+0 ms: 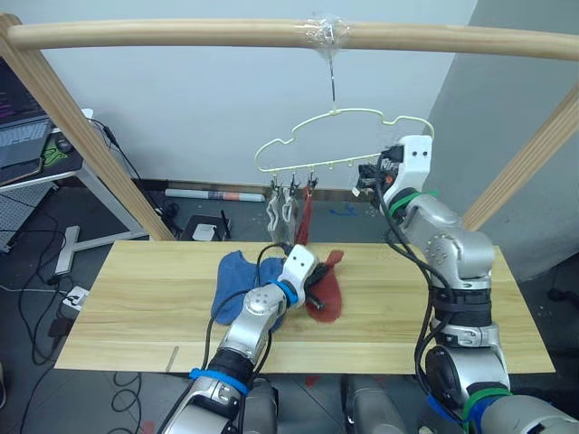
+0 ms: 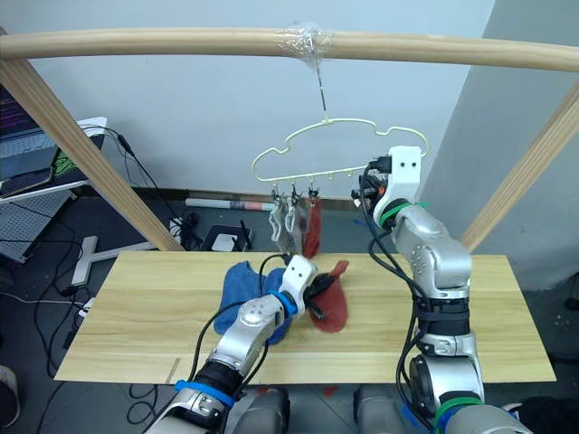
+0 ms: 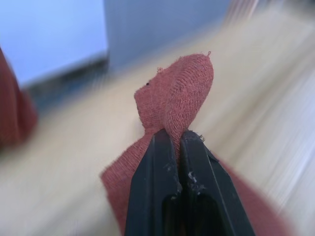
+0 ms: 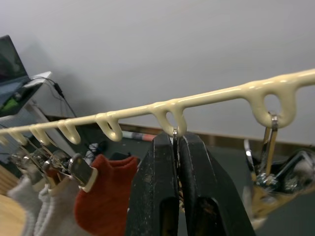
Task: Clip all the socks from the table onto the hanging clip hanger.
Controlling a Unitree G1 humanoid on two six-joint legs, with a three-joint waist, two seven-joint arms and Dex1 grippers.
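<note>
Light plank tabletop [image 1: 136,298] under a round wooden pole frame [image 1: 181,36], laptop [image 1: 23,117] at 9 o'clock; no legible writing; left gripper [image 3: 178,140] pinching a rust-red sock [image 1: 327,294] beside blue socks [image 1: 237,282], right gripper [image 4: 177,142] pressed on a clip [image 4: 175,133] of the cream clip hanger [image 1: 344,136] at 12 o'clock, carrying two grey socks [image 1: 280,212] and one red [image 1: 306,217].
</note>
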